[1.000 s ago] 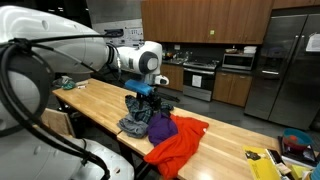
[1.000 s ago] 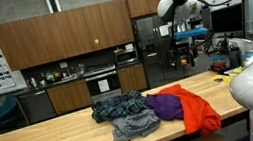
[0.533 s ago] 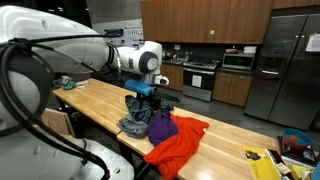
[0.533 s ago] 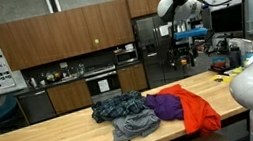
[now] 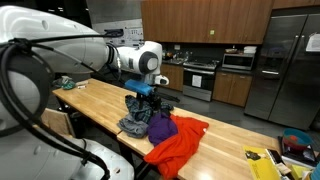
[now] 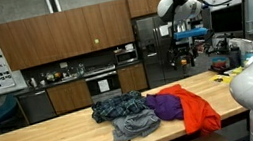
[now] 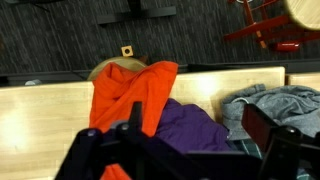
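Note:
A pile of clothes lies on a long wooden table [image 5: 95,100]: a grey-blue garment [image 6: 122,109], a purple one [image 7: 185,125] and an orange-red one [image 7: 130,92] that hangs over the table edge. The pile shows in both exterior views, with the orange-red garment [image 5: 178,140] nearest the edge. My gripper [image 7: 195,135] hovers above the pile, over the purple garment, with its fingers spread apart and nothing between them. It also shows above the clothes in an exterior view [image 5: 146,92].
Kitchen cabinets, an oven [image 6: 101,82] and a steel fridge [image 5: 280,70] line the back wall. Clutter with yellow items [image 5: 262,160] stands on the table's end. Dark carpet [image 7: 60,40] lies beyond the table edge.

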